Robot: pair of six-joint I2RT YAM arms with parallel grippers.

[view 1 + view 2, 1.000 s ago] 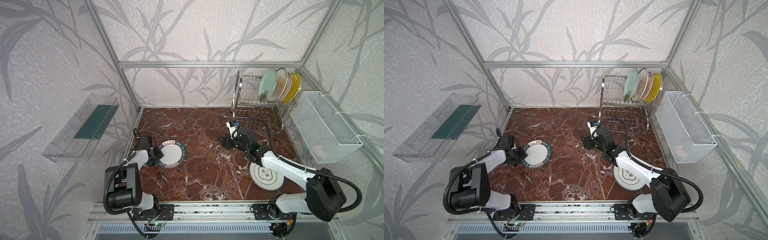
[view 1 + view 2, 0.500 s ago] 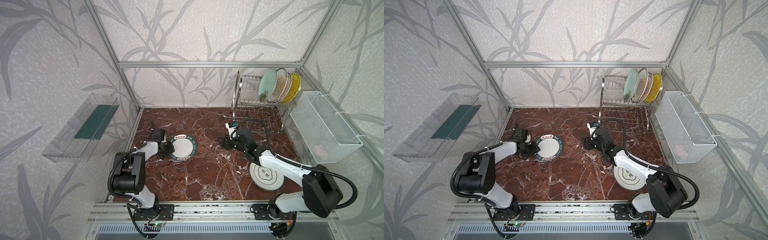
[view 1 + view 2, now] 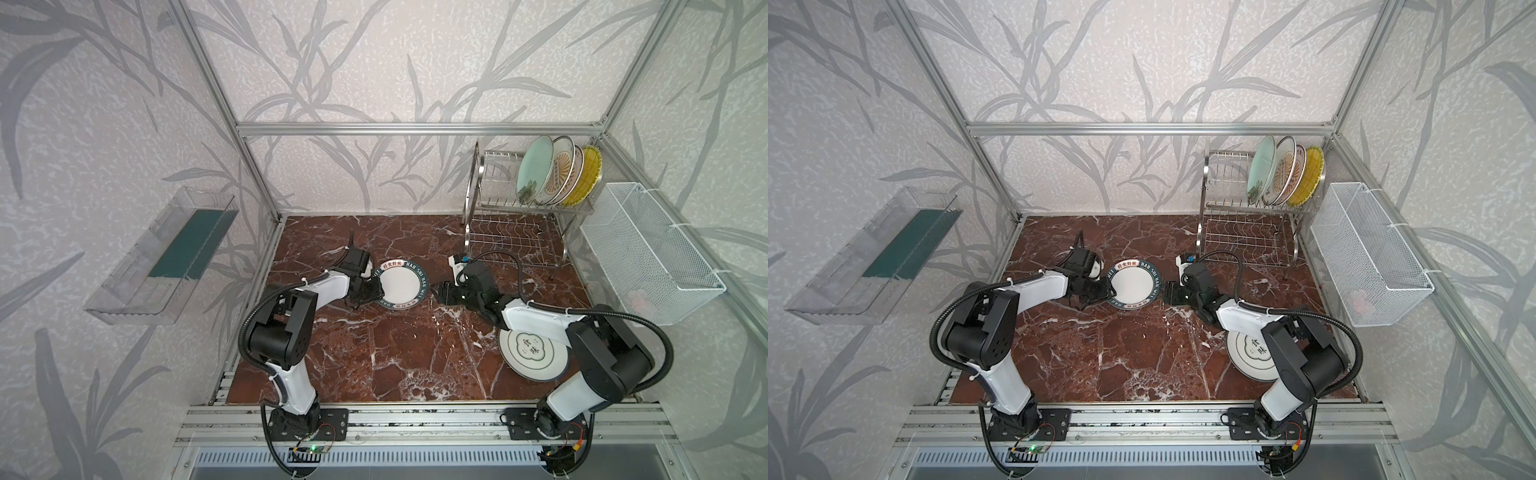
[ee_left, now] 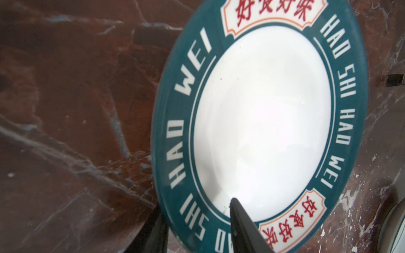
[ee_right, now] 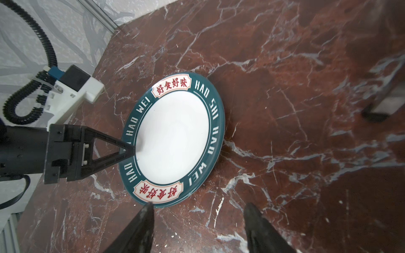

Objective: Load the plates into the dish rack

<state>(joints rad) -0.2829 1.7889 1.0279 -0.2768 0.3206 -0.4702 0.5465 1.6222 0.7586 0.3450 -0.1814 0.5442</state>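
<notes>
A dark-teal-rimmed lettered white plate (image 3: 400, 285) (image 3: 1133, 284) (image 5: 175, 140) sits mid-table. My left gripper (image 3: 372, 289) (image 4: 197, 208) is part open around its left rim, one finger on top and one beneath. My right gripper (image 3: 436, 291) (image 5: 199, 204) stands open just off the plate's right edge, holding nothing. A white plate with a green cloud emblem (image 3: 530, 351) (image 3: 1246, 349) lies flat at front right, partly under the right arm. The dish rack (image 3: 471, 187) (image 3: 1204, 187) stands at back right; its top tier holds a pale green plate (image 3: 534, 170), sunburst plates (image 3: 559, 170) and a yellow plate (image 3: 590, 174).
A white mesh basket (image 3: 648, 257) hangs on the right wall beside the rack. A clear plastic tray (image 3: 162, 253) hangs on the left wall. Aluminium frame posts and rails edge the marble table (image 3: 374, 353). The rack's lower tier (image 3: 511, 237) holds nothing.
My left gripper has carried the teal-rimmed plate from the table's left edge rightward to the middle. The right gripper has come down, and the plate now lies close to it.
</notes>
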